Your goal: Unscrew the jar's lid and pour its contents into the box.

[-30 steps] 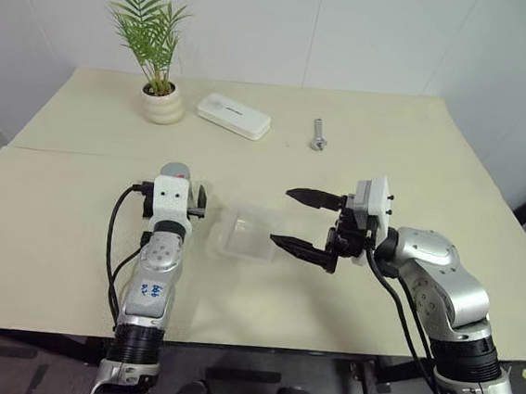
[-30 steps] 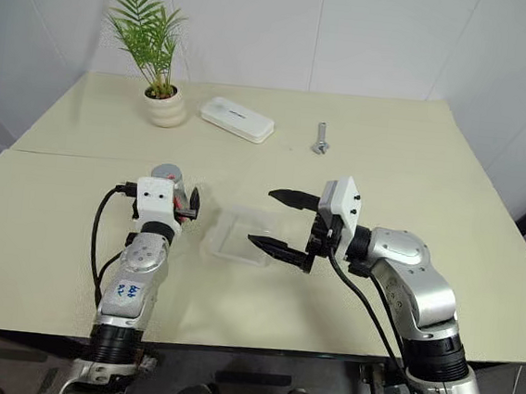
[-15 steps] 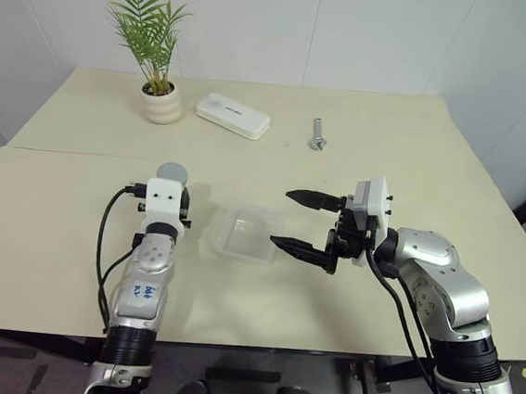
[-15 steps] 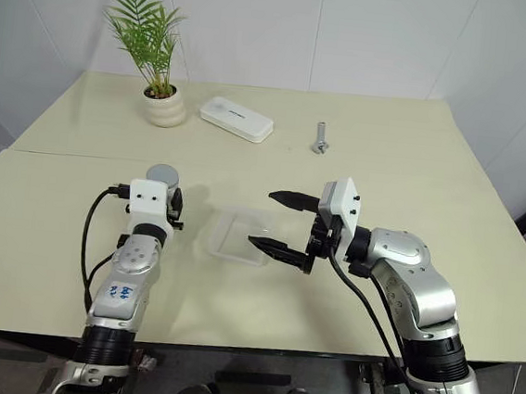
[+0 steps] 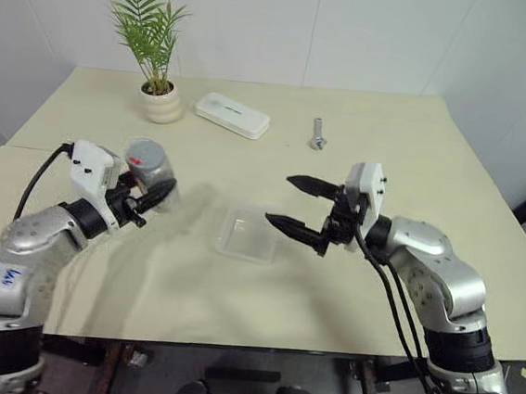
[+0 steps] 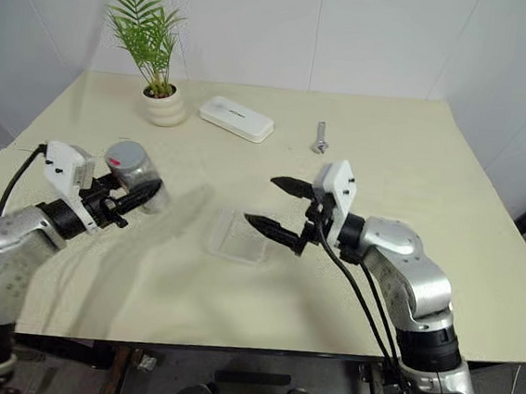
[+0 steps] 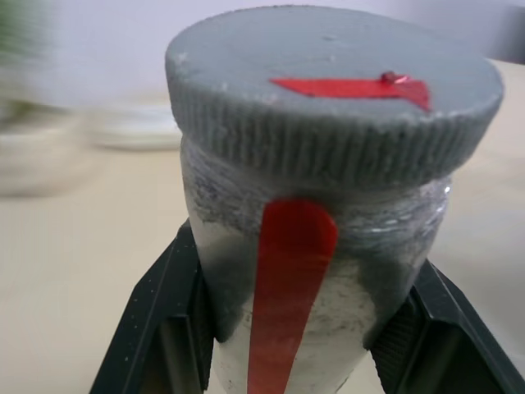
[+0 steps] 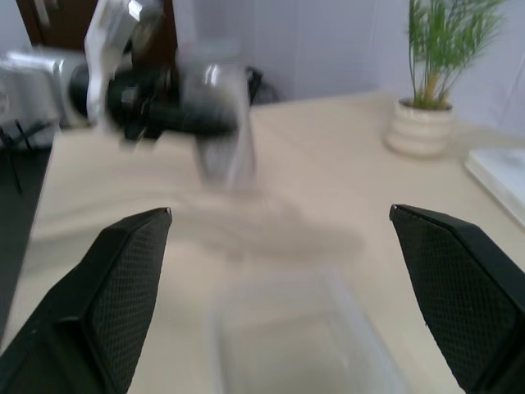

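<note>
1. Left gripper (image 5: 151,196), as you see it from the left eye view, is clamped on the jar (image 5: 149,172) and holds it up off the table (image 5: 390,135), well to the left of the box (image 5: 248,235). You find the lid (image 5: 144,156) on top of the jar, its red mark facing up. Your right gripper (image 5: 292,203) hangs just right of the box with its fingers spread wide and nothing between them.
2. Right eye view gives you the same layout: beyond the box stand the plant pot (image 6: 164,106), the white case (image 6: 237,118) and the wrench (image 6: 321,138), all near the table's far edge and well apart from the box.
3. Left wrist view shows you the two black fingers (image 7: 160,328) pressed against both sides of the jar, the red stripe (image 7: 287,295) between them and the ribbed lid seated on top.
4. Right wrist view shows you the fingertips (image 8: 123,279) far apart, the clear box below and between them, and the held jar beyond the box, blurred.
</note>
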{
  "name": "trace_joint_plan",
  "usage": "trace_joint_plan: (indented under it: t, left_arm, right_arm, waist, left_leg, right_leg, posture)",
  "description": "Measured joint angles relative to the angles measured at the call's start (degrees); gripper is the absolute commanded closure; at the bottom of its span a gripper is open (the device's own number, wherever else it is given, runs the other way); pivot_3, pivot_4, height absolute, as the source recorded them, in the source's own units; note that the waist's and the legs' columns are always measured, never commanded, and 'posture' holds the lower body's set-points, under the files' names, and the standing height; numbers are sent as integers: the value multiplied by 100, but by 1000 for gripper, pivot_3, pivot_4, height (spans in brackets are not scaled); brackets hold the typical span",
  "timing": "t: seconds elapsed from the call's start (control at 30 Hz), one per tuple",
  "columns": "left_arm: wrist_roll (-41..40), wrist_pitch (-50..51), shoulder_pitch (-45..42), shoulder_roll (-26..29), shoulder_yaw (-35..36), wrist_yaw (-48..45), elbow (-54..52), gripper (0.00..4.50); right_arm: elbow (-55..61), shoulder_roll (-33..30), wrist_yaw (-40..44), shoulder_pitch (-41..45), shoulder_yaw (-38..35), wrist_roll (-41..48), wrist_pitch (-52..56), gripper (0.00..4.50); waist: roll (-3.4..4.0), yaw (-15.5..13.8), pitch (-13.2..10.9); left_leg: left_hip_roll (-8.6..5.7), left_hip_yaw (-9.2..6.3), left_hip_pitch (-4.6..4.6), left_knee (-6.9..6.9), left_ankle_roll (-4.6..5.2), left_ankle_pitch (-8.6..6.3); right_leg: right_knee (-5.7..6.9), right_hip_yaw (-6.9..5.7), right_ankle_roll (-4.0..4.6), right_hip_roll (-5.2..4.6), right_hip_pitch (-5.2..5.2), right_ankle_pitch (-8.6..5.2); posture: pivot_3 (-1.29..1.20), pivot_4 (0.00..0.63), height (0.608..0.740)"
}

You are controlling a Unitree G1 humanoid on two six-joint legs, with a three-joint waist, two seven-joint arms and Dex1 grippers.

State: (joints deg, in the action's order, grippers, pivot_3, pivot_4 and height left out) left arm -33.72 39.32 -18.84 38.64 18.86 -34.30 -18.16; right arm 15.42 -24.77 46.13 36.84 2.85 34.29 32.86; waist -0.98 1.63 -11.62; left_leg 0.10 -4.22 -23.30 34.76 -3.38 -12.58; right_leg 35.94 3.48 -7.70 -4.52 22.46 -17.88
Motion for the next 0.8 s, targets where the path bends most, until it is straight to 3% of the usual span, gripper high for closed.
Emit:
trace_joint_plan:
  t: [0.13,0.37,0.8]
  left_arm:
    - [-520,606,-291,294,-441,-656,-40,2533]
    - [-535,575,-767,55,-1058,-957,55,2533]
    - [-289,160,-761,25,-1488,-1389,98,2533]
  right_arm:
    - [269,253,-322,600,-56,506,614,0]
    - [74,558,-642,1156,439,484,1332,0]
    - [-463,826,-454,1472,831,68,1324,0]
  waist:
    - [0,1,0]
    - [0,33,0]
    - [0,20,0]
  left_leg:
    - [4,-1,2,-26,0,0]
    - [4,4,0,-53,-2,1]
    - [8,5,0,-63,-6,3]
  right_leg:
    - [-5,-3,10,2,6,-6]
    - [-10,0,15,2,22,-11]
    - [-3,-1,20,7,31,-16]
  posture:
    - [0,150,740]
    - [0,150,740]
    - [0,150,740]
